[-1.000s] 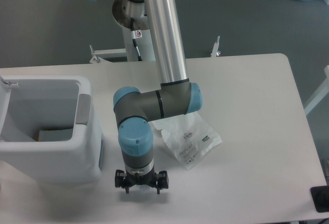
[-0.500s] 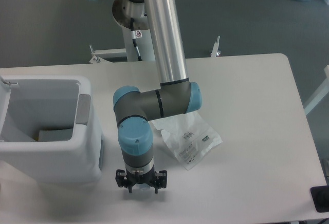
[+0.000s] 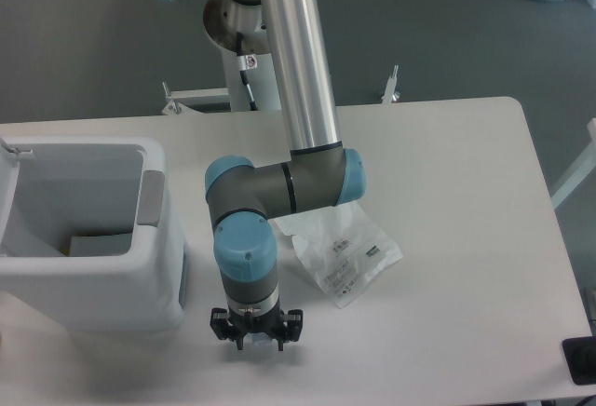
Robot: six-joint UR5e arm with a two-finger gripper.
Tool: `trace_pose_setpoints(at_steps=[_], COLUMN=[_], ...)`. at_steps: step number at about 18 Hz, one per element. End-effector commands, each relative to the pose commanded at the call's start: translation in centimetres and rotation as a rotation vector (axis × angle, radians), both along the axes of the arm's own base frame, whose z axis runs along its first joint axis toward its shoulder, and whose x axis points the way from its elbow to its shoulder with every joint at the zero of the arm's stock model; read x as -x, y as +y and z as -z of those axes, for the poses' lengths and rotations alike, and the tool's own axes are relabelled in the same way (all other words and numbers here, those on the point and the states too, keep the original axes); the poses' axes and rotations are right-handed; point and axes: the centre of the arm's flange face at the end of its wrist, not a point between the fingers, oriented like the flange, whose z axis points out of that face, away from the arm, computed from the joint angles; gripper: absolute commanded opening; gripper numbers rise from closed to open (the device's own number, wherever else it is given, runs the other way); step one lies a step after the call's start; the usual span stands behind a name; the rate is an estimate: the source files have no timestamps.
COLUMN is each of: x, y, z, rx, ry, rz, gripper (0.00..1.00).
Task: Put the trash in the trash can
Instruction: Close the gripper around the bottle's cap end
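At the table's near edge, just right of the trash can [image 3: 158,280], your gripper [image 3: 256,339] points straight down over a small pale-blue object on the tabletop. Seen from above, jaws visibly open, nothing visibly held. Pouch [image 3: 345,255] lies flat on the table [image 3: 466,201], just right of the arm's elbow, partly under it, so not binned yet. Bottle not visible on the table. Something flat sits in the can, can't ID it. Judgement: approx. halfway at best; pouch pick + drop left.
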Motion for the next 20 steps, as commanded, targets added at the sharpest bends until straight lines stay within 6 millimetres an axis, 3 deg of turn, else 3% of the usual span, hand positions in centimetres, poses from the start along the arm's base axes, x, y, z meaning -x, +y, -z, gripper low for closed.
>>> trace_pose_setpoints(at_steps=[9,15,20], x=[0.0,0.0,0.6], y=[0.0,0.0,0.2], z=[-0.4,-0.5,-2.3], rx=[-0.004,-0.005,-0.035], ry=[0.002,0.003,0.015], rz=[-0.003,-0.002,-0.007], gripper=[0.43,0.36,0.36])
